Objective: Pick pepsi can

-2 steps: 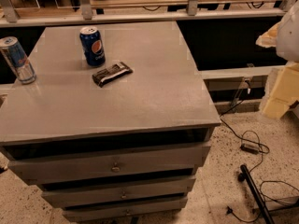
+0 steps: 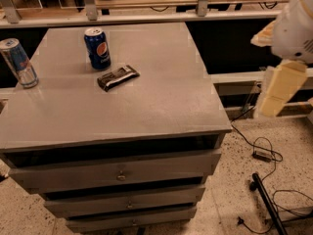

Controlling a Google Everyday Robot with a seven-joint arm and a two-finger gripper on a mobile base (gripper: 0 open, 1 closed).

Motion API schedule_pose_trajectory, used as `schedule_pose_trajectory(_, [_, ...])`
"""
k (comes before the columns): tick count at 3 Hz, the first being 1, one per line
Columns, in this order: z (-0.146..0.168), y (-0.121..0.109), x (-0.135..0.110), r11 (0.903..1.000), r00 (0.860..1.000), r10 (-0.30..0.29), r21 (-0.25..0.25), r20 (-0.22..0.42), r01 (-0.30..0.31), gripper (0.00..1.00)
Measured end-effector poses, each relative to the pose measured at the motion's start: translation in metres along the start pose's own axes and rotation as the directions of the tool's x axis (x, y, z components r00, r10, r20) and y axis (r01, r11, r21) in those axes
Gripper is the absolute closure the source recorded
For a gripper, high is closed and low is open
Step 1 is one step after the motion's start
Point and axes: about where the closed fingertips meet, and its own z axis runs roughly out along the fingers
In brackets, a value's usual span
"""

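The pepsi can [image 2: 97, 48], short and dark blue with a round red-white-blue logo and a silver top, stands upright at the back left of the grey cabinet top [image 2: 161, 97]. My gripper [image 2: 274, 94], white and cream, hangs in the air off the cabinet's right side, far to the right of the can and touching nothing. It holds nothing that I can see.
A taller silver-and-blue can [image 2: 18, 62] stands at the left edge. A flat dark wrapped bar [image 2: 118, 77] lies just right of and in front of the pepsi can. Drawers [image 2: 117, 173] lie below. Cables [image 2: 261, 153] and a black pole [image 2: 266, 204] lie on the floor at right.
My arm has come a little further into view from the right. The cans and the bar have not moved.
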Motion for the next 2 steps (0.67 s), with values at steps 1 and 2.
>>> schedule_pose_trajectory(1, [0.031, -0.029, -0.067, 0.9896, 0.981, -0.134, -0.032, 0.142, 0.140, 0.00])
schedule_pose_trajectory(2, [0.061, -0.053, -0.151, 0.9547, 0.922, -0.269, -0.050, 0.279, 0.293, 0.00])
